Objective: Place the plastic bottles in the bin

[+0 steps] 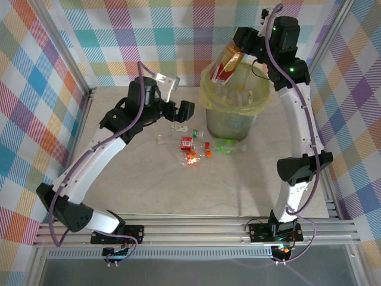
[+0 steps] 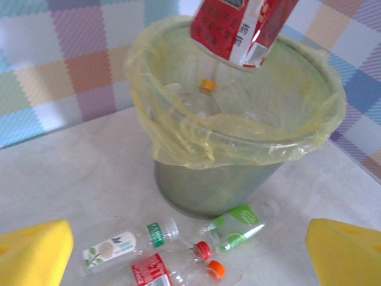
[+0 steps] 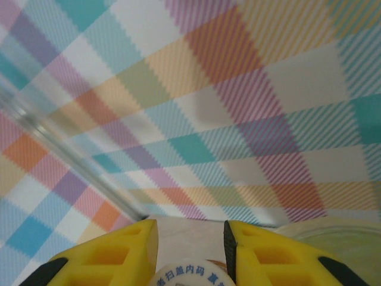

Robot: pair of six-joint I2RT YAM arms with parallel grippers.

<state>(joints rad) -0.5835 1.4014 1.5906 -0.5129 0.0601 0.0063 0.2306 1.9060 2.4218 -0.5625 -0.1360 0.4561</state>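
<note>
Inside the bin [image 2: 208, 193] lies an orange-capped bottle [image 2: 206, 94]

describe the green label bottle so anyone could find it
Find the big bin with the yellow bag. At its foot lies a clear bottle with a mostly green label; its neighbours' labels are red or white.

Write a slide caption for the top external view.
Right gripper holds a red-labelled bottle over the bin; open left gripper near loose bottles.
</note>
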